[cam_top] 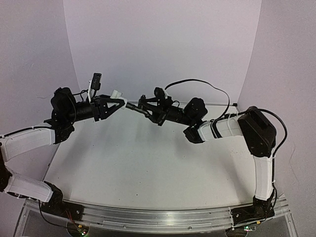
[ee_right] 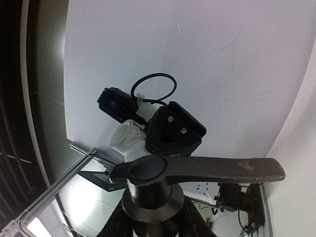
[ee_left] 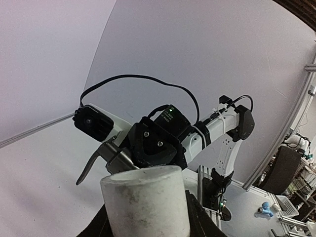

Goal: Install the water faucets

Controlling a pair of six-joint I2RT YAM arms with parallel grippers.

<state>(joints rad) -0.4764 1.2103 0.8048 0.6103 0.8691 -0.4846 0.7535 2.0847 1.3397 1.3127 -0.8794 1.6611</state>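
Both arms meet in mid-air above the table. My left gripper (cam_top: 114, 102) is shut on the white cylindrical fitting (cam_top: 117, 93), which fills the bottom of the left wrist view as a white fitting (ee_left: 145, 202). My right gripper (cam_top: 144, 110) is shut on the dark grey tap (cam_top: 134, 107). Its round body (ee_right: 153, 195) sits between the fingers, and the long lever handle (ee_right: 222, 169) sticks out to the right. The tap's end points at the fitting (ee_right: 127, 140), very close to it; whether they touch I cannot tell. From the left wrist the tap (ee_left: 111, 160) shows just behind the fitting.
The white table (cam_top: 148, 163) lies below both grippers, with pale walls behind and at the sides. An aluminium rail (cam_top: 163, 217) runs along the near edge at the arm bases. A black cable (cam_top: 207, 86) loops above the right arm.
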